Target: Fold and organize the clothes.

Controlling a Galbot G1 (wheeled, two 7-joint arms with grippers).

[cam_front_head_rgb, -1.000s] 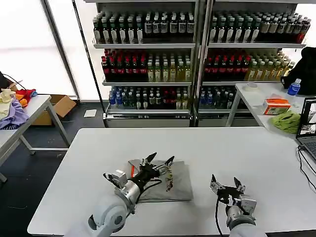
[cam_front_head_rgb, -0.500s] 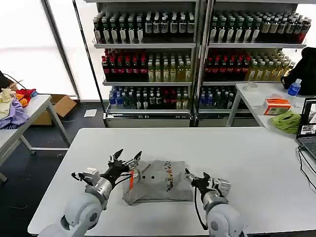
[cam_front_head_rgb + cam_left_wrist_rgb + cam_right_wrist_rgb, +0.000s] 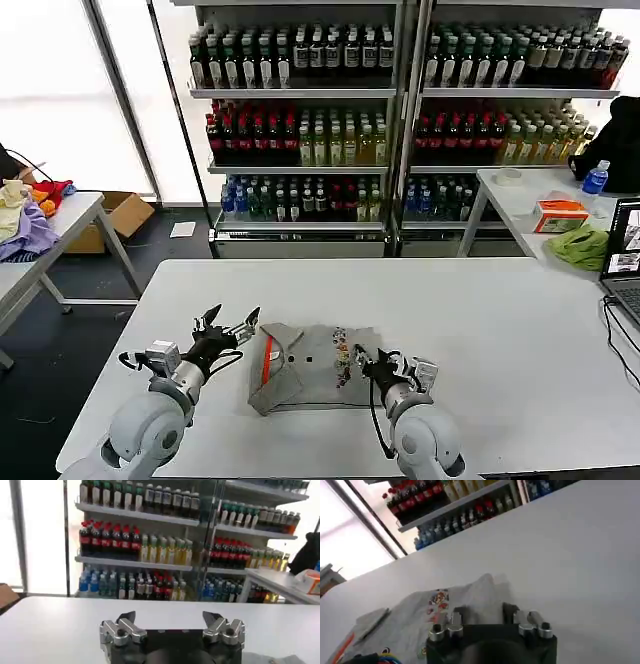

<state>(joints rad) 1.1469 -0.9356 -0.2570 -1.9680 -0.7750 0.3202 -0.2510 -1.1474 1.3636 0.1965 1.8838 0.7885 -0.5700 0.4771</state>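
Note:
One grey shirt lies folded on the white table, orange neck trim on its left part and a small multicoloured print toward its right. My left gripper hovers just left of the shirt, open and holding nothing; its wrist view has the open gripper over bare tabletop. At the shirt's right edge sits my right gripper. In the right wrist view this gripper is closing, its jaws set either side of a raised fold of the shirt.
Tall shelves of bottles stand behind the table. A side table at the left holds a heap of fabrics. The table at the right carries a lime-green cloth, an orange box and a laptop.
My left gripper has drawn back leftward off the shirt. The right gripper has moved left from the bare table to the shirt's right edge. The shirt's left side now lies rumpled.

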